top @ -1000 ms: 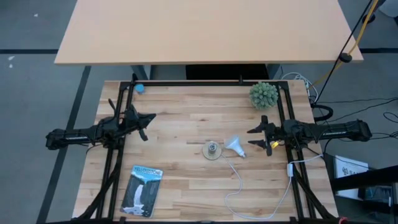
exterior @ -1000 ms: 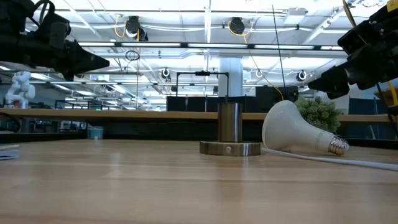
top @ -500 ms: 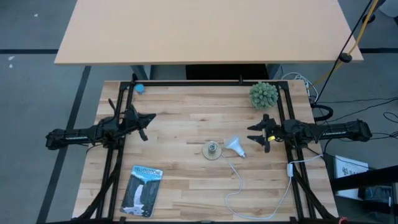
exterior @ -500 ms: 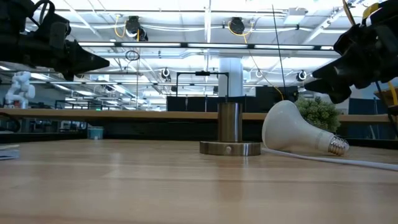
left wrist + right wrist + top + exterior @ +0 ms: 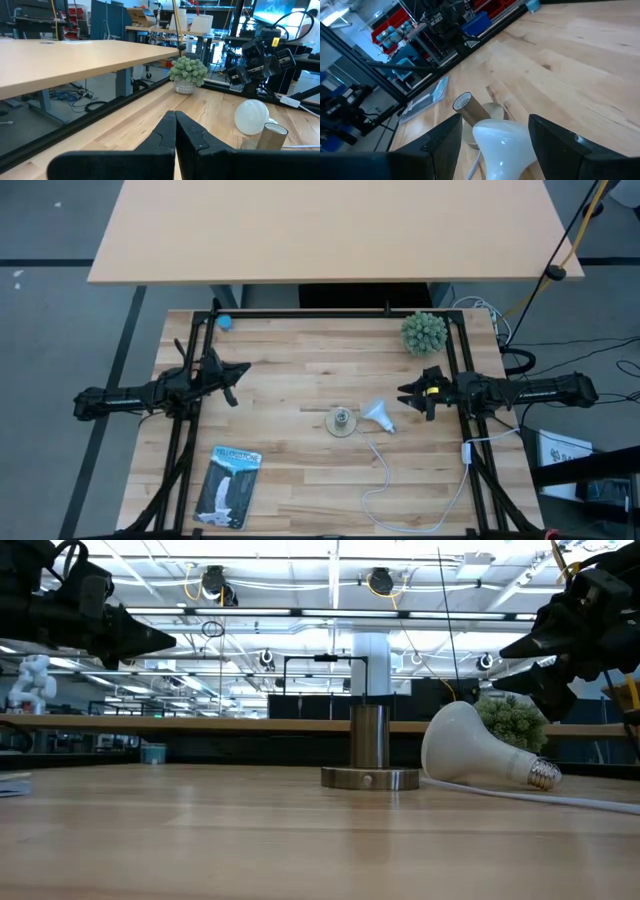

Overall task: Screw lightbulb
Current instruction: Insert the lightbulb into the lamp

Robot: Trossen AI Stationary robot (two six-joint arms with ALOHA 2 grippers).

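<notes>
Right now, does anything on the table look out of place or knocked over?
Only the lightbulb: it lies on its side beside the upright socket base, not screwed in. The open right gripper hovers near it.

Lightbulb (image 5: pixel 377 415) right of socket (image 5: pixel 342 421)

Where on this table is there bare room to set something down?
Bare wood runs between the left gripper and the socket, and along the far edge between the blue thing and the plant. It is crowded around the lightbulb, the cord and the open right gripper. The packet fills the near left.
</notes>
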